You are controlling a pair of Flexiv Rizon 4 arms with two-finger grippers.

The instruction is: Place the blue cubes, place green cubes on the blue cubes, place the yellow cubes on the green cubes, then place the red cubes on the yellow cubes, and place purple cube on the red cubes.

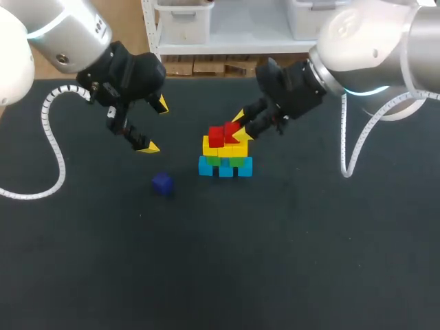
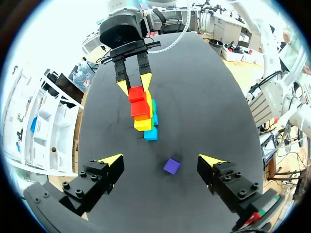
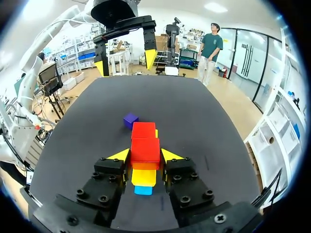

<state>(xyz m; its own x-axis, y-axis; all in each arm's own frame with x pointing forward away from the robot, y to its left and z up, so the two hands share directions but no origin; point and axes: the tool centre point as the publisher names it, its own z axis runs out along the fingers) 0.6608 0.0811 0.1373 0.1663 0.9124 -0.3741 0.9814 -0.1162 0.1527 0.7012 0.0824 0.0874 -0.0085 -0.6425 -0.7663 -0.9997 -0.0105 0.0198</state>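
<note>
A stack stands mid-table: blue cubes (image 1: 225,168) at the bottom, green cubes (image 1: 227,161) on them, yellow cubes (image 1: 221,148) above. One red cube (image 1: 216,135) sits on the yellow layer. My right gripper (image 1: 238,126) is shut on a second red cube (image 3: 145,149), held right beside the first red cube (image 3: 144,130) at the top of the stack. The purple cube (image 1: 163,183) lies alone on the table to the stack's left. My left gripper (image 1: 155,125) hangs open and empty above the table, behind that purple cube (image 2: 171,166), which lies between its spread fingers and a little ahead.
The table (image 1: 289,261) has a dark cloth top. A white coiled cable (image 1: 55,158) trails from my left arm onto the table's left side, and another white cable (image 1: 347,148) hangs from my right arm at the right.
</note>
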